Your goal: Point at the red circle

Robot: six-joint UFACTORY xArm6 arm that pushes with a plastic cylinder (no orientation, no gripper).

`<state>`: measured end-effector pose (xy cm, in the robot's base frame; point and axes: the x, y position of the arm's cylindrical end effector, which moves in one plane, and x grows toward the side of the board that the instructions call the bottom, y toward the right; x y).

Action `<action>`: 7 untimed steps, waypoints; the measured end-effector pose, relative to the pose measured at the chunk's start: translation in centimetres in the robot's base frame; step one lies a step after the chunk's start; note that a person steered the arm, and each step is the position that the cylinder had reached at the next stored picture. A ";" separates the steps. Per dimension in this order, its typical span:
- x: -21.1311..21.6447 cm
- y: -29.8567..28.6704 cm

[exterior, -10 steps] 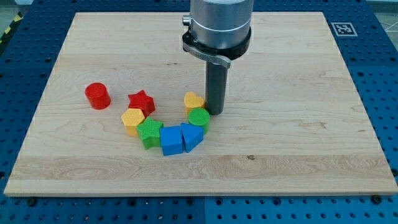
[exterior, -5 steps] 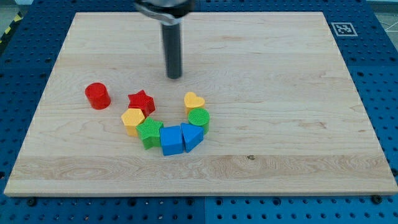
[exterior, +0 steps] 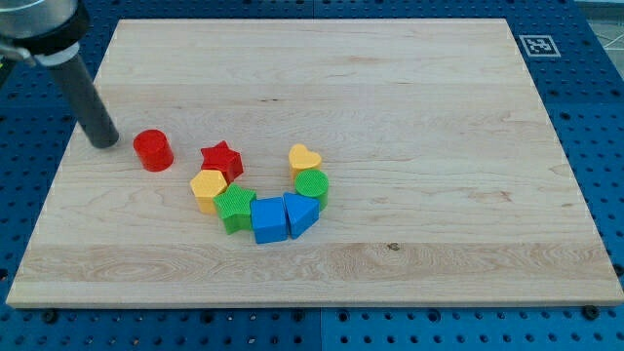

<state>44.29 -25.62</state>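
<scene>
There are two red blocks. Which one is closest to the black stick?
The red circle. It sits alone at the view's left, just right of my tip, with a small gap between them. The red star lies farther right, beside the yellow hexagon.

No readable text, nos. or brand names anywhere I can see. Only sign: a black-and-white square marker [exterior: 540,45], fiducial-type pattern, stuck on the blue perforated base just off the board's [exterior: 409,97] top-right corner. Its pattern carries no letters or digits. Blocks and my rod show no labels.
</scene>
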 end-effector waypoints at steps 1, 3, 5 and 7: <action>2.6 -0.2; 2.4 -0.2; 2.3 0.1; 2.4 2.7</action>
<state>46.70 -22.90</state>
